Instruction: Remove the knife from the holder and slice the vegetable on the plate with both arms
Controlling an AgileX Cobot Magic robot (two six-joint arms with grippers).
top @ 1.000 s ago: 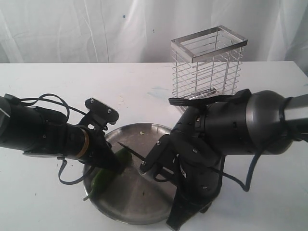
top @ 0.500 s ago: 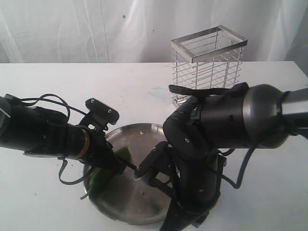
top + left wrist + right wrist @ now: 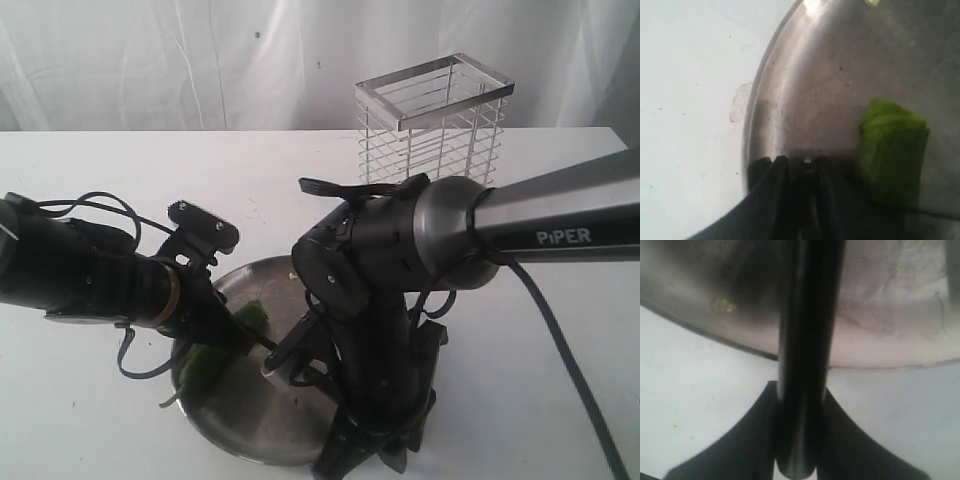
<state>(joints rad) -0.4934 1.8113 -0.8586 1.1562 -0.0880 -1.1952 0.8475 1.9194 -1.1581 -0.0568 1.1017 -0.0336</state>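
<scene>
We read only 1 word, "PIPER", in white capitals on the thick grey link [image 3: 560, 215] of the black right arm [image 3: 370, 260].

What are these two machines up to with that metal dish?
The robot's right gripper is clamped on the black handle of a knife, whose blade reaches out over a steel plate. Its left gripper is down on that plate beside a green chili. It isn't actually gripping the chili. The wire holder stands behind the plate.
</scene>
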